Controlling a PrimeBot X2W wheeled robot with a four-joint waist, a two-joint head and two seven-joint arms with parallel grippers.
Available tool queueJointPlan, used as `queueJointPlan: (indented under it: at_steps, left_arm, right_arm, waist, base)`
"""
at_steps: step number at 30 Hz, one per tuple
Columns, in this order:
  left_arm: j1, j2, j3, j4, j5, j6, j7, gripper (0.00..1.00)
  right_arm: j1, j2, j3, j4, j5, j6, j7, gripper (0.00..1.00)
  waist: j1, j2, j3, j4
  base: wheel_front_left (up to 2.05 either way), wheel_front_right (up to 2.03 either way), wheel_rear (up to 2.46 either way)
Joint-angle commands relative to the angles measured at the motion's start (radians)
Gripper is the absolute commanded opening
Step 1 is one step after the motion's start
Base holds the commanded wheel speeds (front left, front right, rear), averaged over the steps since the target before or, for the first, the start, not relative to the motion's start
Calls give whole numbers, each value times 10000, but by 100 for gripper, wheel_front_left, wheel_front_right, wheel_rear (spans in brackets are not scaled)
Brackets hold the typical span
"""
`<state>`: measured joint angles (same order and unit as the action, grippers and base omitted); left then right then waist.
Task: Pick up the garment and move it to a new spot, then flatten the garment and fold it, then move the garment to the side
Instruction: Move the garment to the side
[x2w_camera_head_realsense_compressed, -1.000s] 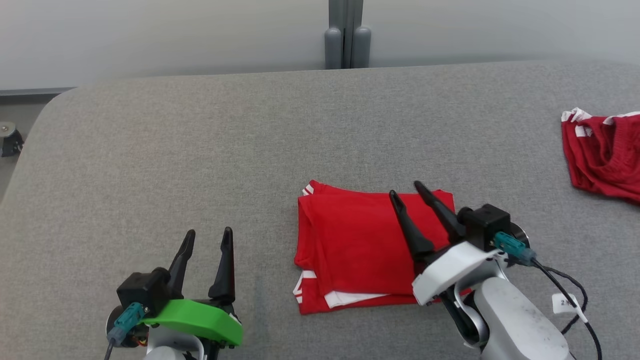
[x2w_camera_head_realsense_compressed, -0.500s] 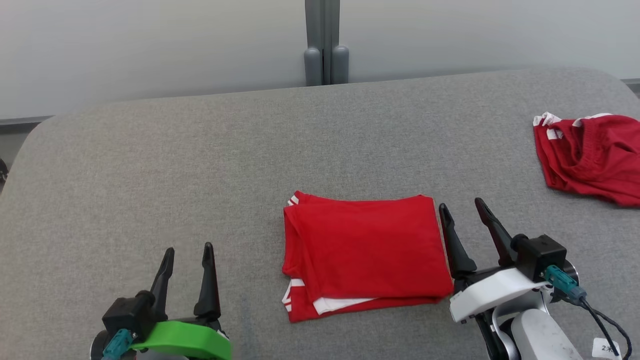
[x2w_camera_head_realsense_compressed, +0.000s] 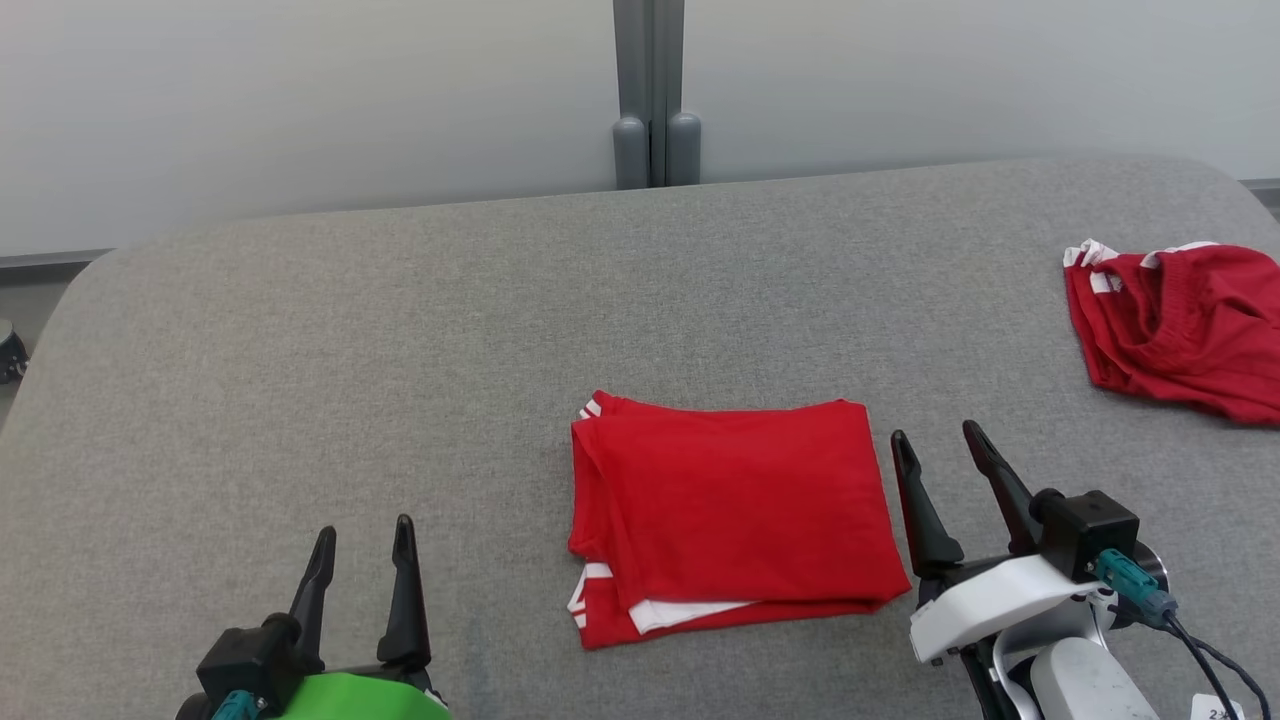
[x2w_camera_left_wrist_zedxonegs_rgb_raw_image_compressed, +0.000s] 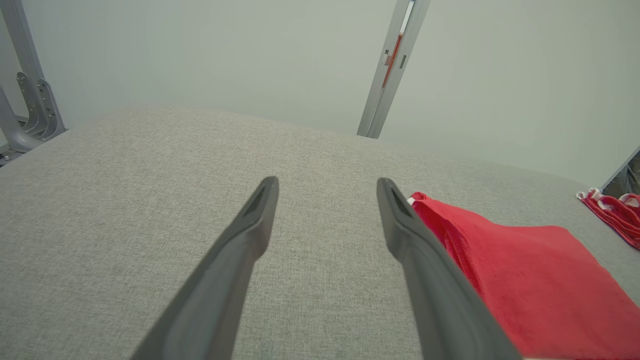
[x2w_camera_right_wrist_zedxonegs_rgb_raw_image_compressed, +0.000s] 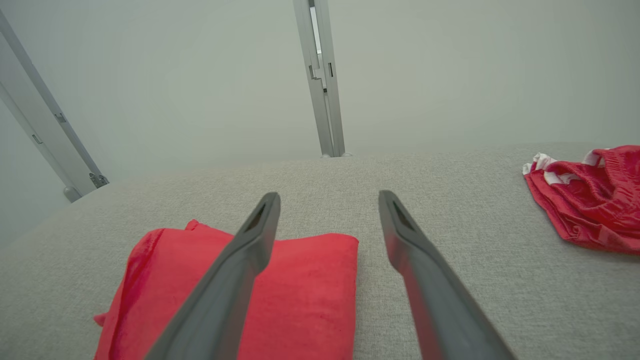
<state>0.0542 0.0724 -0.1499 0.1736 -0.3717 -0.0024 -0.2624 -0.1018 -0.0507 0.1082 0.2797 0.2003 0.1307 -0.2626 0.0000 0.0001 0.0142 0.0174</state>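
Note:
The garment (x2w_camera_head_realsense_compressed: 730, 510) is red with white trim, folded into a flat rectangle on the grey table (x2w_camera_head_realsense_compressed: 400, 350), a little right of centre. It also shows as a red slab in the left wrist view (x2w_camera_left_wrist_zedxonegs_rgb_raw_image_compressed: 525, 280) and the right wrist view (x2w_camera_right_wrist_zedxonegs_rgb_raw_image_compressed: 300, 295). My right gripper (x2w_camera_head_realsense_compressed: 935, 445) stands open just off the garment's right edge, touching nothing. My left gripper (x2w_camera_head_realsense_compressed: 362, 535) is open near the front left, well apart from the garment, with bare table between its fingers.
A second red garment (x2w_camera_head_realsense_compressed: 1180, 330) with white trim lies crumpled at the table's far right, also in the right wrist view (x2w_camera_right_wrist_zedxonegs_rgb_raw_image_compressed: 595, 200). A grey post (x2w_camera_head_realsense_compressed: 655, 95) stands behind the table's back edge against a pale wall.
My right gripper has come off the folded garment, drawn back to its right edge and opened wider. The left gripper has pulled back toward me. The camera view has shifted too.

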Motion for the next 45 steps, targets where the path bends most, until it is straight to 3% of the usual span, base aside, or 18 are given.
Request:
queueJointPlan:
  at_steps: [1,15,23,30,36,42,43,44,45]
  left_arm:
    - [107,-33,97,32,67,-70,-29,100]
    - [-34,-177,409,84,373,-308,-30,100]
    - [-281,-208,381,59,311,-310,-28,100]
    - [-515,-213,162,-2,-99,-161,-28,100]
    - [-687,-212,51,-53,-244,-57,-28,100]
    - [-757,-213,46,-73,-206,-34,-29,100]
    - [-776,-213,47,-72,-171,-32,-29,100]
    - [-789,-213,65,-76,-129,-33,-30,100]
    - [-788,-213,74,-81,-87,-43,-29,100]
  right_arm:
    - [128,-3,-35,25,53,-5,-28,100]
    - [-58,-5,-255,259,-389,-3,16,100]
    - [-772,-19,-1218,748,-781,-5,2628,100]
    - [-1347,-622,-841,666,-314,-5,5181,100]
    - [-1562,-918,-243,1176,270,-3,6380,100]
    - [-1735,-896,104,1900,615,-2,6592,100]
    - [-1764,-884,157,2005,656,-2,6556,78]
    - [-1832,-871,252,2111,672,-2,6514,35]
    - [-1885,-855,297,2155,719,0,6414,9]
  waist:
    - [0,-1,16,10]
    - [0,-1,151,16]
    - [0,-1,470,283]
    - [0,-1,886,808]
    - [0,-1,1167,1199]
    - [0,-1,1357,1353]
    - [0,-1,1380,1347]
    - [0,-1,1409,1320]
    - [0,-1,1432,1282]
  base:
    - [0,0,0]
    - [0,0,0]
    - [0,0,0]
    - [0,0,0]
    - [0,0,0]
    - [0,0,0]
    - [0,0,0]
    - [0,0,0]
    - [0,0,0]
